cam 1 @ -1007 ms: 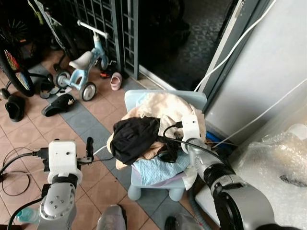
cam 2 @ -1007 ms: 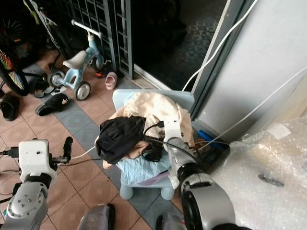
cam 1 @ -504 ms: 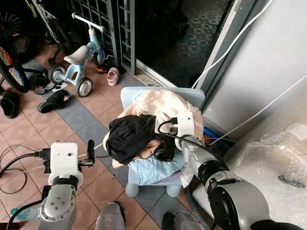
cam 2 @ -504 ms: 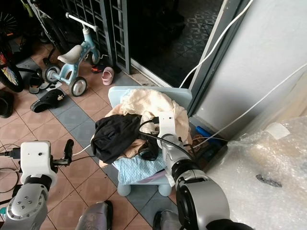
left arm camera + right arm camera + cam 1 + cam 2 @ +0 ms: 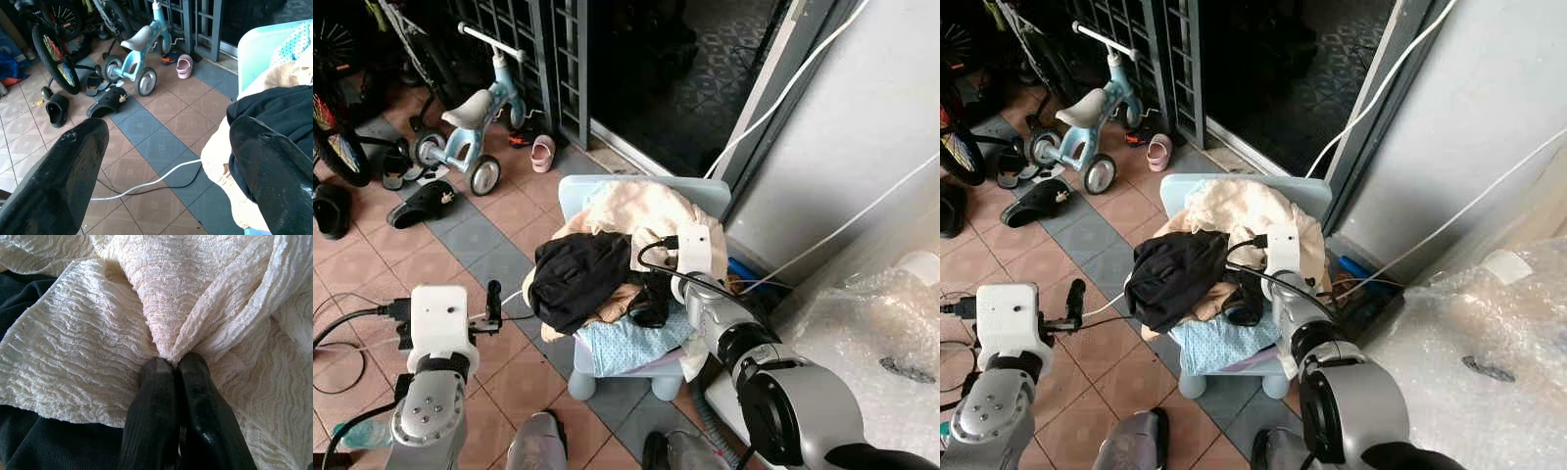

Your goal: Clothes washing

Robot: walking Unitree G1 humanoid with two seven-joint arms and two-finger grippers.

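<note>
Cream garment [image 5: 186,298] on top of clothes pile on light-blue chair [image 5: 597,191], beside black garment [image 5: 578,279] & over blue dotted cloth [image 5: 631,343]. Right gripper [image 5: 172,366] pinched tight on a fold of cream fabric. Left gripper [image 5: 171,161] spread wide, above tiled floor [image 5: 161,142] just left of chair. Kids trike [image 5: 475,122] & shoes further back

Camera drifted slightly between frames; pile on the chair [image 5: 607,191] reads the same. Right gripper [image 5: 172,366] has pushed further into the heap, wrist still over the cream garment [image 5: 646,211], fingers pinched onto a fold. Left gripper [image 5: 493,304] barely shifted.
</note>
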